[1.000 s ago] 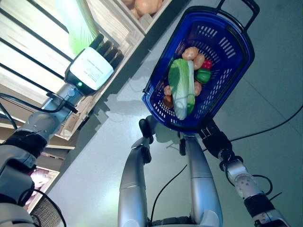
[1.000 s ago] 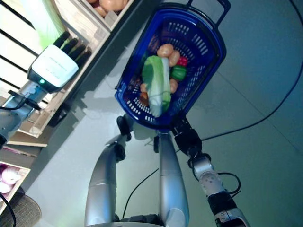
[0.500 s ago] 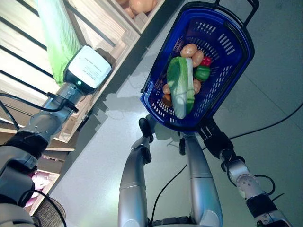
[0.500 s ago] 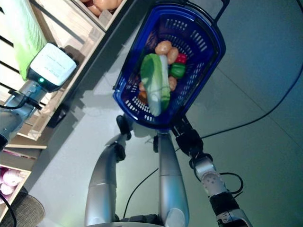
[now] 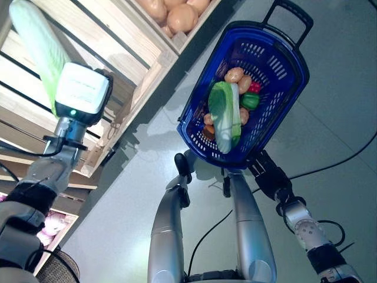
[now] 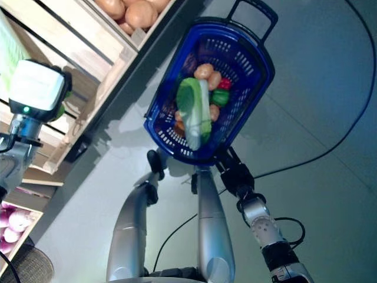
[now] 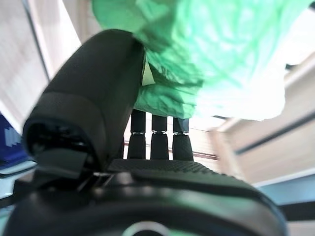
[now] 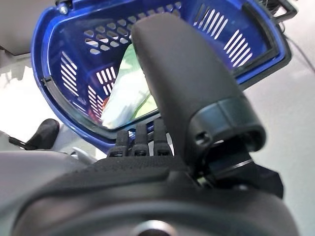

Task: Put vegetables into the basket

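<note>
The blue basket (image 5: pixel 268 65) is held at its near rim by the right hand (image 5: pixel 268 174), whose fingers are straight at that rim, as the right wrist view shows. By this grip the basket is kept low in front of the robot with its mouth facing upward, presumably so that items can be dropped in from above. A long green-and-white cabbage (image 5: pixel 224 116) lies lengthwise inside it, resting over brown potatoes (image 5: pixel 234 75), a green pepper (image 5: pixel 250 100) and a small red vegetable (image 5: pixel 254 87). The black handle (image 5: pixel 288 13) stands at the far end, untouched.

Farther off, at the wooden shelf rack (image 5: pixel 112 53), the left hand (image 5: pixel 82 94) is raised, and its fingers and thumb are closed around a second leafy green cabbage (image 5: pixel 38 44); the left wrist view shows the leaves pressed between thumb and fingers. This cabbage is well apart from the basket and is not yet delivered. It is judged that it must be carried across and released over the basket. Potatoes in a crate (image 5: pixel 177 12) lie on the rack beyond.
</note>
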Robot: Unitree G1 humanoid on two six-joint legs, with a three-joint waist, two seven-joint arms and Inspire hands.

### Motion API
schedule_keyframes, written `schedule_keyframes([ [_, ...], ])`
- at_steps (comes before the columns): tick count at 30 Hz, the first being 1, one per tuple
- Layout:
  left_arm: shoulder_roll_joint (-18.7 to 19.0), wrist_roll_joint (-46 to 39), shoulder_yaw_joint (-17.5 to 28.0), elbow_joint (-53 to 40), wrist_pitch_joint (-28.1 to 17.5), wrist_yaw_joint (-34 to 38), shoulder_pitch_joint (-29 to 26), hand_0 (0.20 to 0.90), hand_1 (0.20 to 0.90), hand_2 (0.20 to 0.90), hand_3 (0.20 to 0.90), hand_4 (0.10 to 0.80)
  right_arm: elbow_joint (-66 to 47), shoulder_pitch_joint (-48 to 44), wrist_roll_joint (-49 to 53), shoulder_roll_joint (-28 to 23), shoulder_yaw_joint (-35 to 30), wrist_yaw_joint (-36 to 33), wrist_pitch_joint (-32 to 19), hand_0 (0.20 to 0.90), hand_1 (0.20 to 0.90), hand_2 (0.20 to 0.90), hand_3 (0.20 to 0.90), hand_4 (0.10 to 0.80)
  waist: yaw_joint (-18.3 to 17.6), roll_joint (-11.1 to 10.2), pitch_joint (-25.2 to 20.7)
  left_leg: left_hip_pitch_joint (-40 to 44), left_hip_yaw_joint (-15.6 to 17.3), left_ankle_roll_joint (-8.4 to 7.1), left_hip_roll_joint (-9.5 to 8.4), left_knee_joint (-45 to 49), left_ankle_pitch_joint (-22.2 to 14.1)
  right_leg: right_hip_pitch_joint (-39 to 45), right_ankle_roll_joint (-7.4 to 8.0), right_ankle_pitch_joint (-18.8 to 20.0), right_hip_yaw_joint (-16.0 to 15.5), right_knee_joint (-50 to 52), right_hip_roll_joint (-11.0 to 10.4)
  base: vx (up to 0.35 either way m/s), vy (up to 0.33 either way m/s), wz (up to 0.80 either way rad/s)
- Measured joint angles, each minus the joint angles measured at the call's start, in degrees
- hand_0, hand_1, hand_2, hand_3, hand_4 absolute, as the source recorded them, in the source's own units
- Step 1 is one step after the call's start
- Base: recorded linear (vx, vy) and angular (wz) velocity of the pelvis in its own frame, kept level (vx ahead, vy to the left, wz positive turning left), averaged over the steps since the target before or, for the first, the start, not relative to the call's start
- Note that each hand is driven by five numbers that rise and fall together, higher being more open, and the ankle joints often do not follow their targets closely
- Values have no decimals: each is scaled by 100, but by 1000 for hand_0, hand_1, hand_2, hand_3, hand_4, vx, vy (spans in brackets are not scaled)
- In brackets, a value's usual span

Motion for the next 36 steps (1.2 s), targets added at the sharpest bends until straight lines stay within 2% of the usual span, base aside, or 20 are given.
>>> schedule_keyframes([
  [4,-9,87,232,-144,-220,467,191,300,300,300,300,400,-1,101,-38,0,-48,1,-26,900,900,900,900,800,97,-2,0,342,-67,-45,-12,-491,217,307,-52,58,-137,-297,22,-29,-33,9],
  [9,-9,102,334,-472,-305,614,176,300,300,300,300,400,-12,101,-39,2,-75,1,-37,900,900,900,900,800,176,-3,0,362,-143,-74,-19,-625,276,326,-66,62,-196,-331,31,-47,-58,6],
  [10,-9,92,466,-649,-384,617,225,300,300,300,300,400,-12,101,-39,4,-74,2,-43,900,900,900,900,800,183,-4,1,367,-165,-72,-22,-684,318,330,-69,63,-225,-355,31,-44,-64,8],
  [12,-10,-59,558,-854,-460,687,253,300,300,300,300,400,-10,100,-39,16,-67,3,-53,900,900,900,900,800,210,-5,2,368,-190,-81,-19,-710,339,350,-87,71,-279,-388,37,-39,-64,9],
  [14,-55,-544,809,-1093,-740,828,412,300,300,300,300,400,-8,103,-53,68,-52,4,-133,900,900,900,900,800,222,-9,2,421,-208,-92,-16,-748,355,417,-105,60,-330,-400,36,-35,-68,7],
  [15,-143,-763,973,-1168,-851,866,530,300,300,300,300,400,-3,103,-74,107,-52,4,-181,900,900,900,900,800,222,-9,2,468,-209,-95,-9,-782,366,455,-106,60,-330,-413,36,-28,-69,-1],
  [18,-848,-1775,1788,-1487,-1407,1020,987,300,300,300,300,400,-1,131,-229,250,18,4,-319,900,900,900,900,800,240,-12,2,792,-225,-121,-14,-1008,425,722,-109,54,-361,-508,36,-32,-94,0],
  [19,-1339,-2136,2302,-1756,-1757,1005,1249,300,300,300,300,400,3,176,-276,366,14,5,-421,900,900,900,900,800,254,-14,1,942,-272,-138,-28,-1144,478,845,-116,47,-396,-546,35,-36,-91,11],
  [20,-2025,-2572,2833,-2149,-2189,998,1515,300,300,300,300,400,33,242,-388,504,10,5,-530,900,900,900,900,800,283,-14,1,1124,-317,-148,-29,-1297,559,1020,-120,47,-457,-634,39,-40,-89,16],
  [22,-2394,-2940,2938,-2436,-2582,998,1666,300,300,300,300,400,32,369,-437,572,27,9,-593,900,900,900,900,800,381,-16,0,1299,-355,-184,-24,-1418,605,1196,-139,31,-527,-692,51,-41,-92,14],
  [23,-2549,-3247,2946,-2616,-2879,849,1743,300,300,300,300,400,52,440,-471,631,14,9,-648,900,900,900,900,800,544,-38,-1,1450,-368,-201,-12,-1502,629,1327,-144,19,-541,-729,81,-24,-101,4],
  [25,-2836,-3706,2948,-2781,-3126,644,1760,300,300,300,300,400,184,417,-544,710,17,21,-715,900,900,900,900,800,657,-39,-1,1637,-416,-228,5,-1607,670,1520,-130,-10,-617,-811,84,-4,-111,10],
  [27,-2985,-3975,2939,-2826,-3143,370,1690,300,300,300,300,400,413,316,-662,832,35,42,-756,900,900,900,900,800,677,-48,-2,1822,-532,-282,16,-1751,739,1754,-143,-19,-758,-914,93,13,-110,28],
  [32,-2958,-4227,2930,-2822,-2969,-116,1546,300,300,300,300,400,706,25,-659,901,27,42,-897,900,900,900,900,800,786,-54,-2,1876,-546,-283,22,-1781,776,1832,-156,-31,-832,-911,87,12,-49,8],
  [36,-2957,-4794,2890,-2815,-2900,-487,1433,300,300,300,300,400,789,33,-657,910,17,42,-912,900,900,900,900,800,809,-56,-1,1871,-644,-259,25,-1785,793,1894,-175,-45,-946,-918,81,2,-34,11],
])
